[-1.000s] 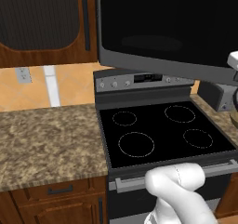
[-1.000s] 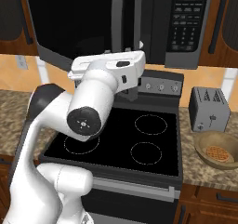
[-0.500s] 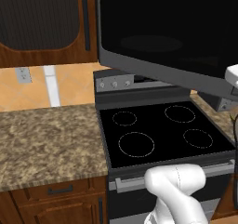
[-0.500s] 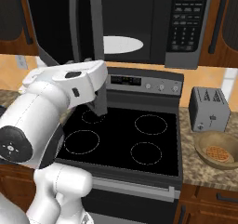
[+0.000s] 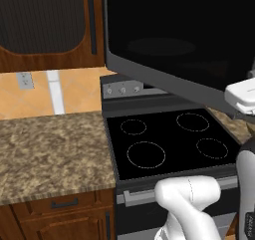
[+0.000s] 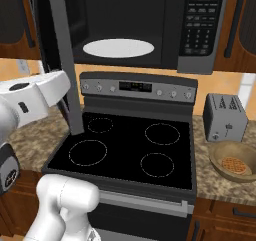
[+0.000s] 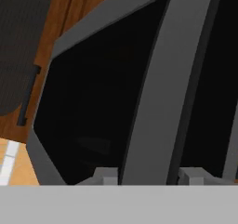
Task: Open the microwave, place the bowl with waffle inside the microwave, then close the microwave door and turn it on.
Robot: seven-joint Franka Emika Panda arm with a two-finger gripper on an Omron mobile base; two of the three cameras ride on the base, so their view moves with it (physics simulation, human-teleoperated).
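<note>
Granite tabletop (image 6: 220, 182) flanks the stove (image 6: 130, 152); above it, top of frame, the microwave (image 6: 150, 30) gapes, its microwave door (image 5: 174, 40) swung wide. Opening looks nearly done. The claw (image 7: 151, 175) straddles the handle bar (image 7: 153, 93), jaws partly apart, grip uncertain. Next: release and fetch the bowl with waffle (image 6: 234, 161), lower right.

A home kitchen is shown. A black-topped stove (image 6: 130, 150) is set between speckled granite counters (image 5: 50, 154), with a microwave (image 6: 150, 25) mounted above it. Brown wooden cabinets (image 5: 47, 27) are seen at the far left, and a toaster (image 6: 226, 117) on the right counter.
</note>
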